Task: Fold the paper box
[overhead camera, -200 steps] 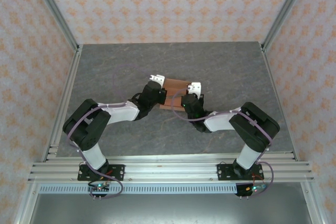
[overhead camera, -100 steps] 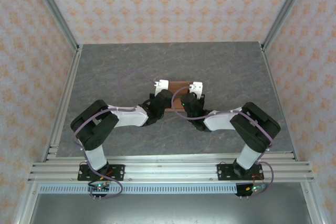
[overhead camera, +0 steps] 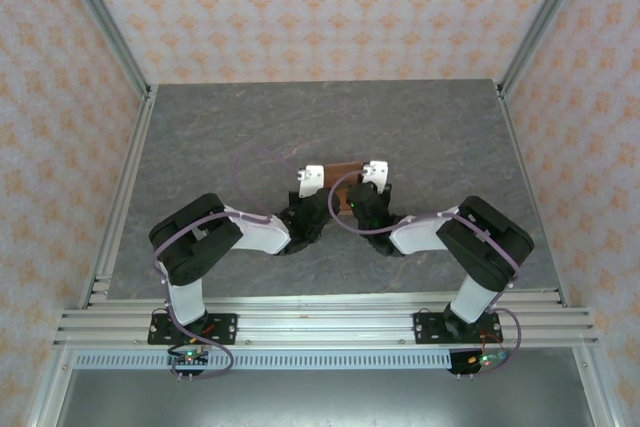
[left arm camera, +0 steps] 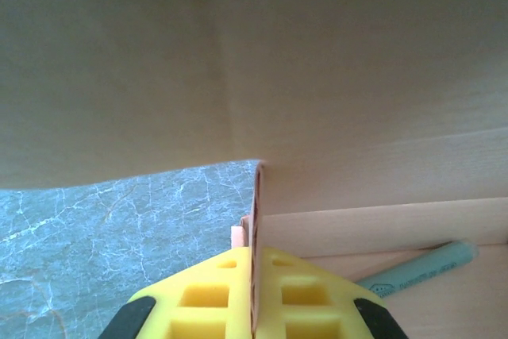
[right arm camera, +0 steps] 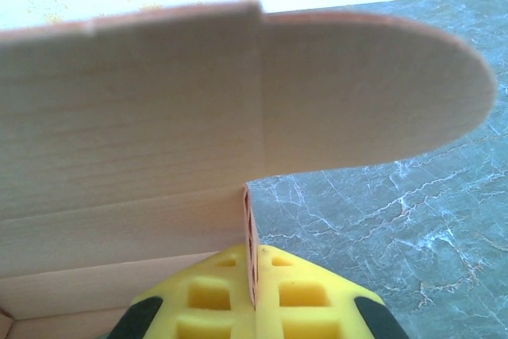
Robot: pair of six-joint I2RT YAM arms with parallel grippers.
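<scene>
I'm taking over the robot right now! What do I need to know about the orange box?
Left gripper: shut on a card edge of the paper box.
Right gripper: shut on another edge, below a rounded flap.
Box: middle of the table, between both grippers; walls partly up; a grey-green stick seems to lie inside.
Done: some panels creased and raised.
Left: flaps stand open, so tucking and closing probably remain.
</scene>
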